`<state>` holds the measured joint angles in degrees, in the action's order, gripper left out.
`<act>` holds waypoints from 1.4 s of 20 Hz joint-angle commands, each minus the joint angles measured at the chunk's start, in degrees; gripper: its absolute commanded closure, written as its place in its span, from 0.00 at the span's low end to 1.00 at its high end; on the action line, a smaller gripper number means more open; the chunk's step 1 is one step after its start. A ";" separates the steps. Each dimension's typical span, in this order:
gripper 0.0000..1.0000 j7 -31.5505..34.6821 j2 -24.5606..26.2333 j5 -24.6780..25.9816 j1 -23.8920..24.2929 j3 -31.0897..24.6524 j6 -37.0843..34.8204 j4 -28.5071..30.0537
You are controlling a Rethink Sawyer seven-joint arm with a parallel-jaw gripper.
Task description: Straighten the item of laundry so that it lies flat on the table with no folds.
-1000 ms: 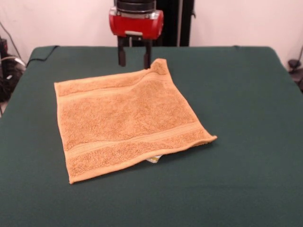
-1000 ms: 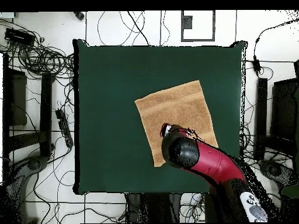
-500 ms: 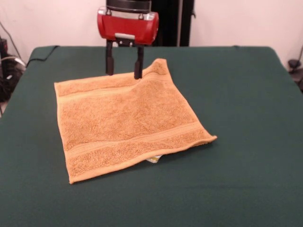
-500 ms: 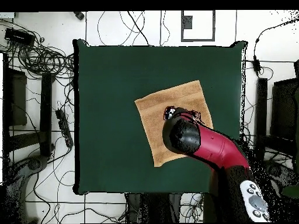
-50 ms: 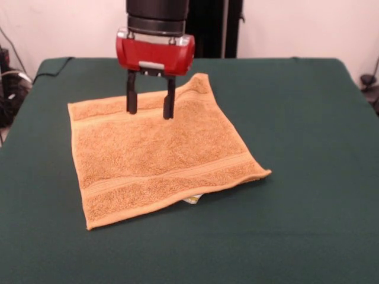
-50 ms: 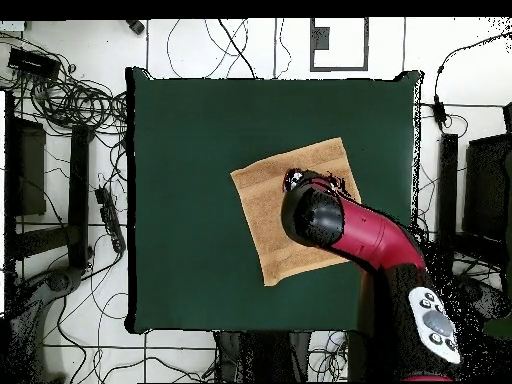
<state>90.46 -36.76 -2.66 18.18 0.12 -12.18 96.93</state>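
The item of laundry [image 5: 160, 157] is an orange-tan towel spread almost flat on the green table [image 5: 308, 118]. Its far right corner [image 5: 200, 83] curls up a little, and the near right edge lifts slightly. A white label [image 5: 191, 200] peeks out under the near edge. My gripper [image 5: 150, 113] hangs open high above the towel's near half, with nothing between its fingers [image 5: 131, 100]. In the overhead view the arm covers the towel's [image 6: 262, 205] right half, and the gripper [image 6: 294, 180] shows only partly, over the towel.
Green cloth runs wide on every side of the towel. Cables [image 6: 70, 95] and dark stands [image 6: 25, 165] lie on the floor around the table. A black column [image 5: 216, 26] rises behind the far edge.
The gripper has moved from above the towel's middle toward its near edge and to the left in the front view. The towel has not moved.
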 commanded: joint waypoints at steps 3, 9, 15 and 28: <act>0.00 7.11 8.82 -0.44 -0.70 -6.10 -1.02 -4.33; 0.00 7.22 9.12 -0.35 0.04 -7.38 -0.52 -4.05; 0.00 8.31 9.16 -1.07 -0.85 -7.48 -0.60 -3.93; 0.00 12.13 10.73 -3.33 -2.38 -9.43 3.35 -2.98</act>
<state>90.46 -27.39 -2.88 18.44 -0.77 -11.36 93.95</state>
